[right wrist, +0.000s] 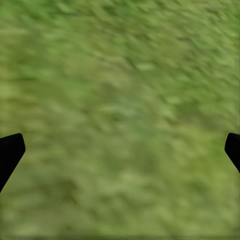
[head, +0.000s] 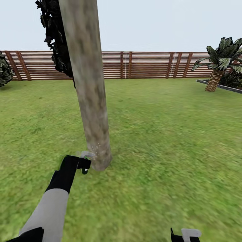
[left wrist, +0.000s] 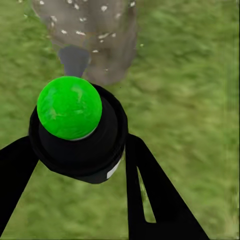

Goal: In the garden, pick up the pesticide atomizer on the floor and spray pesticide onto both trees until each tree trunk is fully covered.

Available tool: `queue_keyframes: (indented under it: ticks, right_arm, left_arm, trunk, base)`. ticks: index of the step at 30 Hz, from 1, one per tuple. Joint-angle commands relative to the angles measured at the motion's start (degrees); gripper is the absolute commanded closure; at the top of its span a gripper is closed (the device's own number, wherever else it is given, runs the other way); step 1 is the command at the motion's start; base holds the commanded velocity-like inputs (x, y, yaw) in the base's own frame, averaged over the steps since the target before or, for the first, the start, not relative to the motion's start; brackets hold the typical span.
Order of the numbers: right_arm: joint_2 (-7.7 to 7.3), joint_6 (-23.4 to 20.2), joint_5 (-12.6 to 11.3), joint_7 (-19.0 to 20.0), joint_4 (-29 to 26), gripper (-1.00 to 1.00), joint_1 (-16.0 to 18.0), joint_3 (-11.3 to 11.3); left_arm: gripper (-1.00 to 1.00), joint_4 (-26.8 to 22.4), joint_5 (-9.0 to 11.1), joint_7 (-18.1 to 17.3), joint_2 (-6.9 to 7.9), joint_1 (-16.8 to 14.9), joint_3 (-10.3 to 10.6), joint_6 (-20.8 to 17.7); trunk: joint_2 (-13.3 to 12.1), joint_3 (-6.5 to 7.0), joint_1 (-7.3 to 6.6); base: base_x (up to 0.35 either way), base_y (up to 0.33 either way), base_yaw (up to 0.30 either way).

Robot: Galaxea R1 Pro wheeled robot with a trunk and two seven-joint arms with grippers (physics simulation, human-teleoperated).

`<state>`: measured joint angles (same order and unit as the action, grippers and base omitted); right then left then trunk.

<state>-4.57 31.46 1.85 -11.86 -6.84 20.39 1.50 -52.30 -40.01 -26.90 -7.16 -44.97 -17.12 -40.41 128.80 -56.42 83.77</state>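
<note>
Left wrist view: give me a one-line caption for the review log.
Left gripper shut on the green-capped atomizer, aimed at the tree trunk base, where white pesticide specks dot the bark above the lawn.

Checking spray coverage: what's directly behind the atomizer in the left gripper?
Behind the atomizer held in the left gripper stands the tree trunk, its base flecked with white pesticide. The trunk's far side is hidden.
</note>
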Motion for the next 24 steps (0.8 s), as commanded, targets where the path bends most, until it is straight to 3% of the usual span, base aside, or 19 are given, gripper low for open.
queue_keyframes:
  ticks: [1, 3, 5, 7, 10, 11, 13, 16, 17, 19, 24]
  right_arm:
    - [0.0, 0.0, 0.0, 0.0, 0.0, -1.0, 0.0, 0.0]
    - [0.0, 0.0, 0.0, 0.0, 0.0, -1.0, 0.0, 0.0]
    - [0.0, 0.0, 0.0, 0.0, 0.0, -1.0, 0.0, 0.0]
    - [0.0, 0.0, 0.0, 0.0, 0.0, -1.0, 0.0, 0.0]
    - [0.0, 0.0, 0.0, 0.0, 0.0, -1.0, 0.0, 0.0]
    - [0.0, 0.0, 0.0, 0.0, 0.0, -1.0, 0.0, 0.0]
    - [-0.02, 0.0, 0.0, 0.0, 0.0, -1.0, 0.0, 0.1]
    - [-0.08, 0.0, 0.0, 0.0, 0.0, -1.0, 0.0, 0.1]
    - [-0.08, 0.0, 0.0, 0.0, 0.0, -1.0, 0.0, 0.1]
    - [-0.09, 0.0, 0.0, 0.0, 0.0, -1.0, 0.0, 0.1]
    - [-0.09, 0.0, 0.0, 0.0, 0.0, -1.0, 0.0, 0.1]
  left_arm:
    - [1.0, 0.0, -0.1, 0.0, -1.25, 0.0, 1.9, -0.2]
    - [1.0, -0.3, 0.8, 0.0, -1.84, -0.3, 3.9, -1.4]
    - [1.0, -1.3, 3.9, 0.0, -1.25, -1.4, 4.4, -3.5]
    - [1.0, -1.9, 5.6, 0.0, 1.28, -1.8, 4.5, -4.4]
    - [1.0, -2.2, 6.7, 0.0, 4.57, -1.7, 4.6, -4.7]
    - [1.0, -2.4, 6.8, 0.0, 4.67, -1.6, 4.7, -4.7]
    - [1.0, -2.5, 6.9, 0.0, 4.04, -1.7, 5.0, -4.7]
    - [1.0, -3.0, 6.9, 0.0, 0.0, -2.0, 7.0, -6.2]
    - [1.0, -4.5, 6.9, 0.0, -0.58, -2.1, 8.2, -8.2]
    - [1.0, -6.5, 7.0, 0.0, -0.45, -2.1, 8.9, -10.2]
    - [1.0, -10.2, 8.0, 0.0, 4.88, -2.1, 8.7, -11.7]
  trunk:
    - [0.0, 0.0, 0.0]
    - [0.0, 0.0, 0.0]
    - [0.0, 0.0, 0.0]
    - [0.0, 0.0, 0.0]
    - [0.0, 0.0, 0.0]
    - [0.0, 0.0, 0.0]
    - [0.0, 0.0, 0.0]
    - [0.0, 0.0, 0.0]
    - [0.0, 0.0, 0.0]
    - [0.0, 0.0, 0.0]
    - [0.0, 0.0, 0.0]
  base:
    - [0.0, 0.0, 0.0]
    - [0.0, 0.0, 0.0]
    - [0.0, 0.0, 0.0]
    - [0.0, 0.0, 0.0]
    - [0.0, 0.0, 0.0]
    - [0.0, 0.0, 0.0]
    - [0.0, 0.0, 0.0]
    - [0.0, 0.0, 0.0]
    - [0.0, 0.0, 0.0]
    - [0.0, 0.0, 0.0]
    - [0.0, 0.0, 0.0]
